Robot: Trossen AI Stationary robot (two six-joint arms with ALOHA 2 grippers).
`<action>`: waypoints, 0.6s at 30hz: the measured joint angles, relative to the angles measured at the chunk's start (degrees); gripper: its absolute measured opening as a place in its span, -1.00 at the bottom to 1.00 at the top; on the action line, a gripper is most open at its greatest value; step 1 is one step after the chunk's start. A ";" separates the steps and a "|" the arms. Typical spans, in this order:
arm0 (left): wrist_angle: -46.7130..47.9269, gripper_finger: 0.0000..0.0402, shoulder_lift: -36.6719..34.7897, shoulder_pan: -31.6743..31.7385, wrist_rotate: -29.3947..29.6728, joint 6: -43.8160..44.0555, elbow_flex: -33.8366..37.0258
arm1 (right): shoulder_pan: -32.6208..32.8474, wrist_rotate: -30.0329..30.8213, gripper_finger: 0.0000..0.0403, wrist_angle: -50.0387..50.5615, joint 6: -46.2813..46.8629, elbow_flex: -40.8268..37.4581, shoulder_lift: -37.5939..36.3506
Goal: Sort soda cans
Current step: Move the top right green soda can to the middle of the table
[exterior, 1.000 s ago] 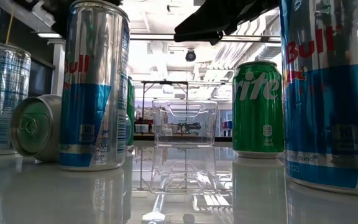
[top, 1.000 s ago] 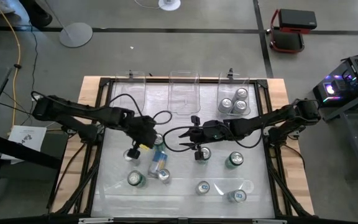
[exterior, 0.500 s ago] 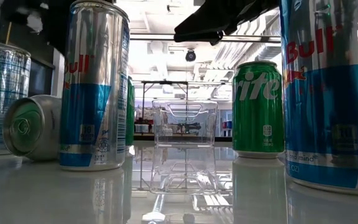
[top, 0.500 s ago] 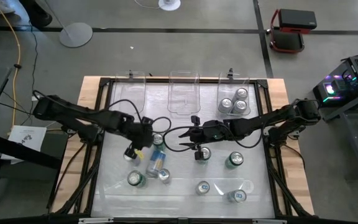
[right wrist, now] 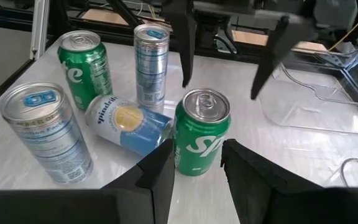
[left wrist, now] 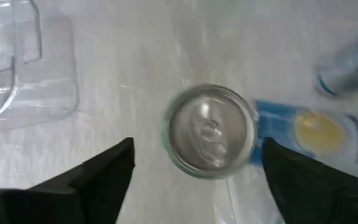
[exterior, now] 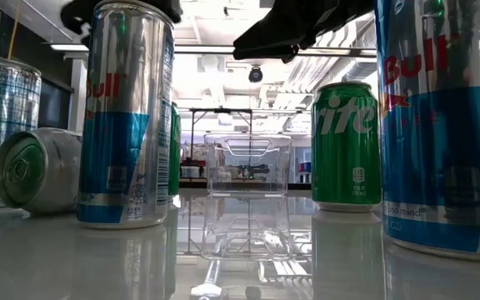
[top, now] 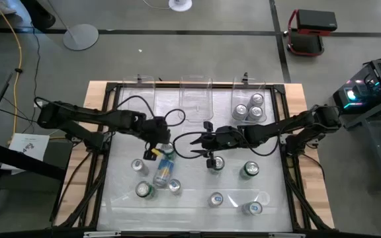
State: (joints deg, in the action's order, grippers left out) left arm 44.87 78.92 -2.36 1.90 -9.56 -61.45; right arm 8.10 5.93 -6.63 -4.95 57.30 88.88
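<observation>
A green soda can (left wrist: 210, 130) (right wrist: 201, 134) stands upright on its base near the table's middle. My left gripper (left wrist: 196, 146) (top: 163, 142) hovers over it, open, pointing down, one finger to each side of the can's top without touching. My right gripper (right wrist: 196, 158) (top: 192, 143) is level, pointing toward the table's left edge. It is open with nothing between its fingers, and the green can stands just beyond their tips. Beside the green can, a blue-and-yellow can (right wrist: 126, 127) (left wrist: 316, 134) lies on its side.
Three clear bins line the far edge (top: 141, 92) (top: 195, 99); the right one (top: 250, 89) holds three cans. Several more cans stand upright on the near half, among them a green one (right wrist: 86, 65) and silver-blue ones (right wrist: 151, 62) (right wrist: 45, 134) (top: 215, 198).
My left gripper has gone toward the far right, from beside the lying can to over the green can. The lying blue-and-yellow can has rolled a little toward the table's left edge.
</observation>
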 joint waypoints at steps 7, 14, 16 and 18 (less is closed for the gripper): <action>-1.82 0.78 4.87 1.24 -2.79 0.00 -0.02 | 0.02 -0.04 -0.36 0.48 1.00 -0.02 0.00; -2.63 0.78 10.78 1.19 -3.45 -1.01 0.00 | 0.02 -0.04 -0.36 1.36 1.99 -0.02 0.00; -3.33 0.78 11.52 1.19 -3.39 -1.02 0.00 | 0.02 -0.04 -0.36 1.36 1.99 -0.02 0.00; -4.75 0.77 11.77 1.20 -3.35 -0.99 0.00 | 0.02 -0.04 -0.36 1.43 1.99 -0.02 0.00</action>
State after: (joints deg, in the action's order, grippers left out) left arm 40.12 90.69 -1.16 -1.46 -10.55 -61.45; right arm 8.12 5.89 -5.20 -2.96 57.28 88.88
